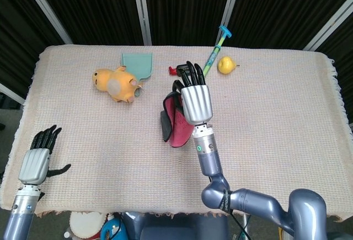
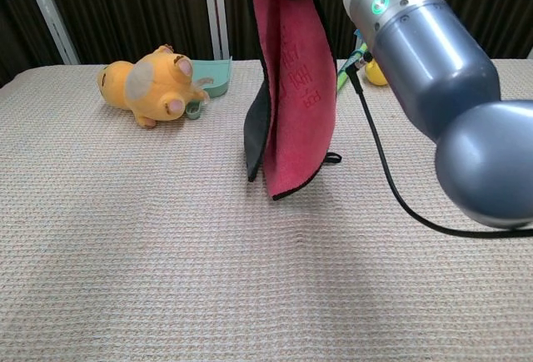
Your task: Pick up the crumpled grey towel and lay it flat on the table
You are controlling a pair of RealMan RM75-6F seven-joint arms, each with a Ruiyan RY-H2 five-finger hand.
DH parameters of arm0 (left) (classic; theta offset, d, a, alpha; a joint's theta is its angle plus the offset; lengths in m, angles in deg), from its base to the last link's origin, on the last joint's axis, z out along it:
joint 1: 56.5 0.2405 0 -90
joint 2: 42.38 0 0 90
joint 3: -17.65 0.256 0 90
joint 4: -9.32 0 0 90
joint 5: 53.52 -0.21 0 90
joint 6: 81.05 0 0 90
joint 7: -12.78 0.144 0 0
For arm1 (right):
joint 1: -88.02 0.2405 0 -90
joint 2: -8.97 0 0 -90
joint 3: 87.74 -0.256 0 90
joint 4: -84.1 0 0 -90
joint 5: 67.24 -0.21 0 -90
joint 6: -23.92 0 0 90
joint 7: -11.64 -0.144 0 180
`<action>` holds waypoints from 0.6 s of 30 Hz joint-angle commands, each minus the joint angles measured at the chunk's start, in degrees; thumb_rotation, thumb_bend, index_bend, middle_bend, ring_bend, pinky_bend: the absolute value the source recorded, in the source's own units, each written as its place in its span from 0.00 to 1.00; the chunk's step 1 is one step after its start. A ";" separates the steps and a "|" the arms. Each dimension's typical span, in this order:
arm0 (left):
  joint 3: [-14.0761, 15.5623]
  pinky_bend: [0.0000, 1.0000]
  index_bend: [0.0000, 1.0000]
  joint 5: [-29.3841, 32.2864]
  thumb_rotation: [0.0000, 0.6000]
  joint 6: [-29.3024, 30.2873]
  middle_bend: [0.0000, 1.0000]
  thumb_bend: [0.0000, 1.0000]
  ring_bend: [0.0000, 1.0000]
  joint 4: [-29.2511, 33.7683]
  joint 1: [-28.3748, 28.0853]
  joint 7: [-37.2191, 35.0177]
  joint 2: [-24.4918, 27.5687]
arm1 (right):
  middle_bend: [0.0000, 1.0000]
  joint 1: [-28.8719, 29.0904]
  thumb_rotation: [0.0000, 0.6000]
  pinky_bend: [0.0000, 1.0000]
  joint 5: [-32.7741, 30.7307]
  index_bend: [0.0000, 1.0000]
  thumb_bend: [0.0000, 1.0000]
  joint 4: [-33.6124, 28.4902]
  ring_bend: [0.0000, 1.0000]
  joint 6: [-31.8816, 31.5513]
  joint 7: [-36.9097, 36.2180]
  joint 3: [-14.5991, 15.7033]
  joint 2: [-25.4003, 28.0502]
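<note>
The towel (image 1: 172, 123) (image 2: 293, 87) is grey on one side and red on the other. It hangs folded from my right hand (image 1: 194, 97), which grips its top edge well above the table. In the chest view the towel's lower end dangles just over the tablecloth (image 2: 125, 237) and the hand itself is cut off at the top edge. My left hand (image 1: 37, 160) hovers at the table's near left corner, fingers spread, holding nothing.
An orange plush toy (image 1: 116, 83) and a teal dustpan (image 1: 138, 63) lie at the back left. A small black and red object (image 1: 176, 70), a long green-blue syringe toy (image 1: 216, 44) and a yellow pear (image 1: 225, 64) lie at the back, behind the raised hand.
</note>
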 commanded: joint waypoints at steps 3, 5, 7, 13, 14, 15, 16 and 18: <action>-0.36 0.02 0.00 0.86 1.00 -0.94 0.00 0.05 0.00 -0.16 -0.71 0.10 -0.29 | 0.29 4.35 1.00 0.12 -1.98 0.62 0.51 1.42 0.10 -0.22 2.53 -2.64 -0.13; -0.58 0.02 0.00 1.16 1.00 -1.24 0.00 0.05 0.00 -0.06 -1.01 0.07 -0.34 | 0.29 5.33 1.00 0.12 -2.41 0.62 0.51 1.80 0.10 -0.47 3.00 -3.02 0.06; -0.78 0.02 0.00 1.28 1.00 -1.46 0.00 0.05 0.00 -0.03 -1.36 0.20 -0.40 | 0.29 6.35 1.00 0.11 -2.89 0.63 0.51 2.43 0.10 -0.55 3.28 -3.45 0.29; -1.21 0.02 0.00 1.81 1.00 -2.06 0.00 0.05 0.00 0.28 -2.18 0.63 -0.67 | 0.29 8.71 1.00 0.11 -5.42 0.63 0.51 5.44 0.10 -0.81 2.42 -4.63 0.02; -1.27 0.02 0.00 1.91 1.00 -2.11 0.00 0.05 0.00 0.37 -2.30 0.75 -0.77 | 0.29 8.99 1.00 0.11 -5.87 0.63 0.51 6.20 0.10 -0.73 2.17 -4.62 -0.02; -1.32 0.02 0.00 2.04 1.00 -2.18 0.00 0.05 0.00 0.49 -2.39 0.90 -0.86 | 0.29 9.30 1.00 0.11 -6.18 0.63 0.51 6.98 0.10 -0.63 1.92 -4.53 -0.03; -1.34 0.02 0.00 2.14 1.00 -2.24 0.00 0.05 0.00 0.57 -2.45 1.01 -0.92 | 0.29 9.51 1.00 0.11 -6.31 0.63 0.51 7.49 0.10 -0.56 1.71 -4.45 -0.02; -1.46 0.02 0.00 2.42 1.00 -2.42 0.00 0.05 0.00 0.79 -2.70 1.46 -1.14 | 0.29 10.13 1.00 0.12 -6.64 0.63 0.51 8.80 0.10 -0.51 1.01 -4.33 0.06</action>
